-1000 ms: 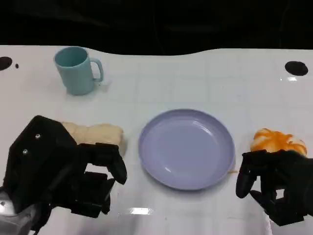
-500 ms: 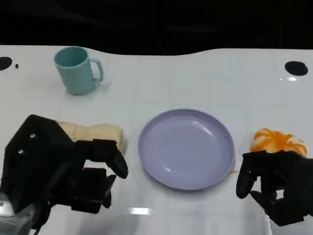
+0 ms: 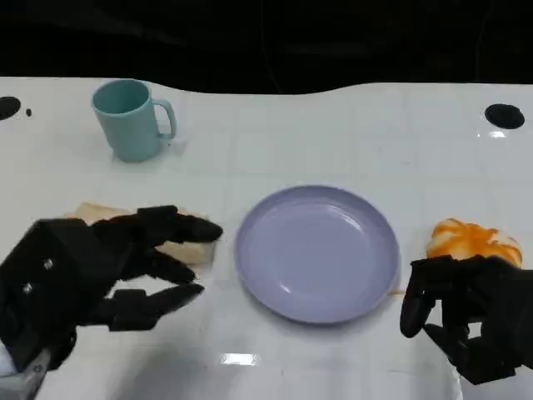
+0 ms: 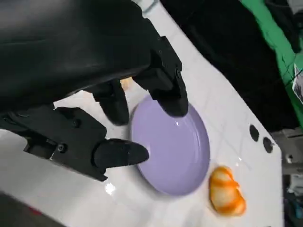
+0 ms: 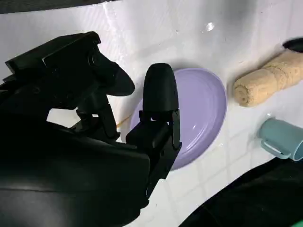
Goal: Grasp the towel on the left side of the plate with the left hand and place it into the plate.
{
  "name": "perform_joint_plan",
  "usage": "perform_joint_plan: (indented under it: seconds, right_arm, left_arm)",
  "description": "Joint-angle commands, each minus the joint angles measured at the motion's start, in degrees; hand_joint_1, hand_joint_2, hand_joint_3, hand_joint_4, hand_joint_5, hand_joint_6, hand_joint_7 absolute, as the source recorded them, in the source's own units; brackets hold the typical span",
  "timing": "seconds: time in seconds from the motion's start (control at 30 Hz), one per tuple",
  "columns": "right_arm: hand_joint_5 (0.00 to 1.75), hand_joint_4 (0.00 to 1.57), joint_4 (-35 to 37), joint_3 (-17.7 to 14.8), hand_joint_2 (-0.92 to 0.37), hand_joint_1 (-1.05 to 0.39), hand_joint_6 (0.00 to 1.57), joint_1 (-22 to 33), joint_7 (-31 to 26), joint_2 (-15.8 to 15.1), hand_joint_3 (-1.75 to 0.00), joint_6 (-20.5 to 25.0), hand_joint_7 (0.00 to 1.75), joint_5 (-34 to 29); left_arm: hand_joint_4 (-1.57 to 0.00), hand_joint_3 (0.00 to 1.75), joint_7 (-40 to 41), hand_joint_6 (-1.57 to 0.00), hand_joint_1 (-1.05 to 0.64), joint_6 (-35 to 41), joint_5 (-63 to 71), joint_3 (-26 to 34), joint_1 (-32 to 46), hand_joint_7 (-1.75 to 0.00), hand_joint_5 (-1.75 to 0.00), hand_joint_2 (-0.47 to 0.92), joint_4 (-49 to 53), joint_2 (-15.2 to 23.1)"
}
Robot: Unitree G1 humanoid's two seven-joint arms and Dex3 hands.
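Observation:
A rolled beige towel [image 3: 190,251] lies left of the lilac plate [image 3: 316,250], with another end of it showing behind my wrist. My left hand [image 3: 93,275] hovers over it, fingers spread and reaching toward the plate, holding nothing. Whether the fingers touch the towel I cannot tell. In the left wrist view my left hand [image 4: 90,80] spreads above the plate [image 4: 182,156], and a sliver of the towel [image 4: 126,83] peeks out between the fingers. My right hand [image 3: 468,321] rests at the front right, loosely bent and empty. The right wrist view shows the towel [image 5: 269,78] beyond the plate [image 5: 206,106].
A teal mug [image 3: 129,118] stands at the back left, handle to the right. An orange-and-white lump [image 3: 473,238] lies right of the plate, just ahead of my right hand. The white table's dark back edge [image 3: 266,83] runs across the far side.
My left hand has uncurled and spread its fingers, turning and reaching forward over the towel so that it hides more of it. The right hand, plate and mug have not moved.

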Motion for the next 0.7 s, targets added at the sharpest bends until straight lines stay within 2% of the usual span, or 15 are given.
perform_joint_plan:
  seconds: [0.03,0.2,0.23,0.37,0.53,0.63,0.7]
  right_arm:
    - [1.75,0.7,-0.57,0.03,-0.59,0.0,0.68,-0.33,-0.58,-0.01,-1.05,0.16,1.44,-0.16]
    - [1.74,0.71,-0.08,-0.09,-0.59,0.01,0.69,-0.34,-0.57,-0.01,-1.05,-0.37,1.43,0.06]
    - [1.74,0.71,-0.07,-0.09,-0.58,0.01,0.69,-0.34,-0.59,0.0,-1.06,-0.21,1.43,0.05]
    - [1.74,0.7,0.03,-0.01,-0.58,0.01,0.69,-0.19,-0.68,-0.01,-1.06,-0.27,1.43,0.02]
    - [1.75,0.7,-0.39,0.42,-0.59,0.01,0.68,-0.06,-1.03,0.07,-1.06,0.1,1.43,-0.32]
    - [1.74,0.7,-0.9,0.69,-0.59,0.0,0.68,-0.05,-1.12,-0.03,-1.05,0.66,1.43,-0.68]
    - [1.74,0.7,-1.16,0.75,-0.59,0.0,0.68,0.05,-1.16,0.0,-1.05,0.79,1.43,-0.72]
  left_arm:
    - [-0.06,0.1,-0.98,-0.27,-0.38,-3.8,6.4,-0.89,-2.95,-0.08,-0.67,0.92,1.58,5.22]
    - [-0.03,0.04,-0.91,-0.26,-0.42,-8.45,13.98,-3.24,-6.55,-0.05,-0.65,0.92,5.15,8.67]
    - [-0.04,0.02,-0.75,-0.27,-0.43,-8.94,15.85,-3.92,-7.4,-0.03,-0.59,0.92,5.95,9.11]
    - [-0.05,0.0,-0.42,-0.26,-0.51,-9.37,27.57,-9.1,-12.03,-0.01,-0.51,0.92,10.12,11.39]
    - [-0.11,0.0,-1.76,-0.28,-0.53,-10.11,34.73,-13.81,-17.65,-0.01,-0.46,0.9,17.85,10.84]
    - [-0.19,0.0,-2.86,-0.27,-0.54,-9.25,37.86,-16.47,-21.11,0.0,-0.29,0.9,23.23,9.78]
    - [-0.22,0.0,-2.31,-0.28,-0.53,-10.04,38.84,-17.54,-22.8,0.0,-0.25,0.89,26.92,9.07]
